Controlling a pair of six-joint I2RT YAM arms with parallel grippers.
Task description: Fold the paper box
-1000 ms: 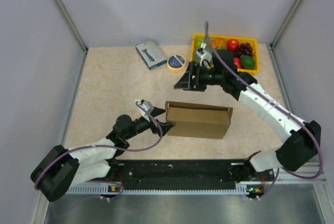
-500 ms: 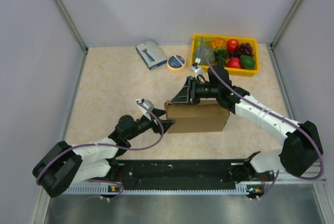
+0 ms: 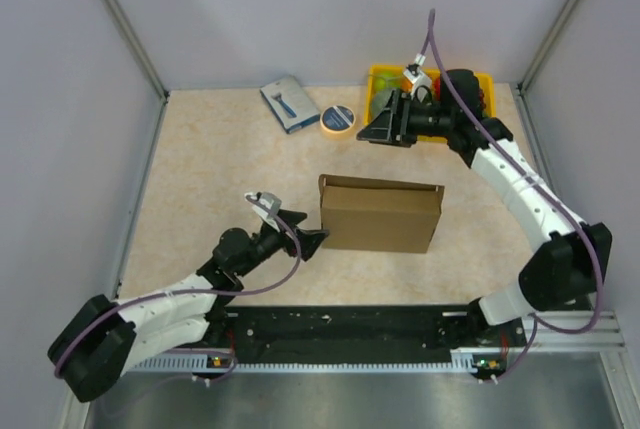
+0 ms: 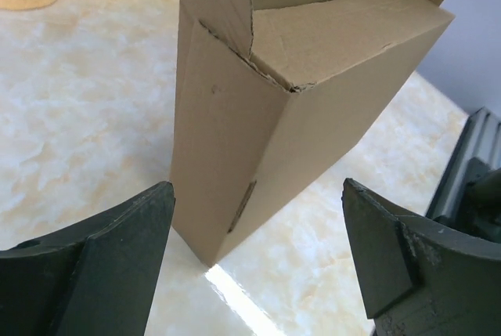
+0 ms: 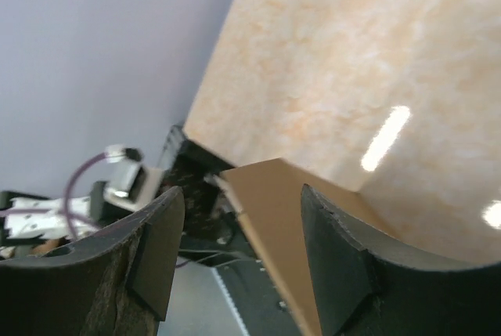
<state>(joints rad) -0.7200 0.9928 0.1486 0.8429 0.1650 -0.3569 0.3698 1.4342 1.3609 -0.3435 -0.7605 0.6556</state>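
Observation:
The paper box (image 3: pixel 380 214) is a plain brown carton standing in the middle of the table, its end flaps loose. In the left wrist view the box (image 4: pixel 290 93) stands just ahead, between the open fingers. My left gripper (image 3: pixel 300 234) is open, just left of the box's left end and clear of it. My right gripper (image 3: pixel 378 129) is open and raised at the back, above the table beside the yellow tray, well clear of the box. The right wrist view looks down on the box (image 5: pixel 313 234) from afar.
A yellow fruit tray (image 3: pixel 480 77) stands at the back right. A roll of tape (image 3: pixel 338 119) and a small blue-grey packet (image 3: pixel 289 102) lie at the back middle. Grey walls enclose the table. The black base rail (image 3: pixel 340 329) runs along the near edge.
My right gripper has lifted off the box's top and swung back to the yellow tray. The left gripper drew slightly left and back. The box has shifted a little.

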